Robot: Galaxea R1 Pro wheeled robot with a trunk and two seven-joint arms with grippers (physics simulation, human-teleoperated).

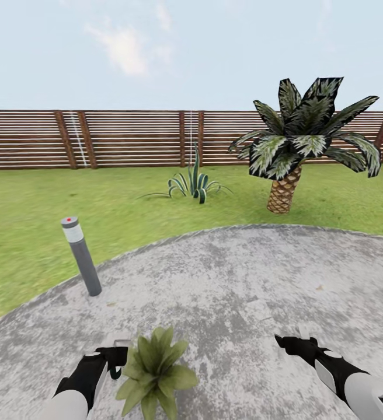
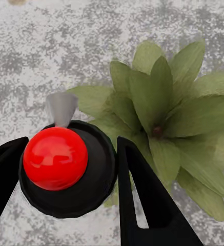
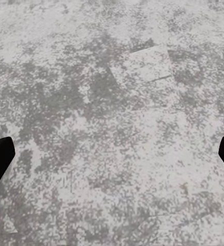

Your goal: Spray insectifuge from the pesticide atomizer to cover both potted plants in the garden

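Hard to read the bottle here: from the left wrist, only a round black top with a red dome and a grey nozzle (image 2: 60, 108) shows, the slim dark green pesticide atomizer (image 2: 65, 169) body hidden beneath. It sits between the left gripper (image 2: 65, 184) jaws, pinched. Just beside it, a low potted plant of broad green leaves (image 1: 155, 373) on the grey paved patio (image 1: 244, 280), pot unseen. Right gripper (image 3: 112, 156) jaws spread wide.

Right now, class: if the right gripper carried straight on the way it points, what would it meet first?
The right gripper, fingers apart, faces bare grey paved patio; it would probably meet that paving first.
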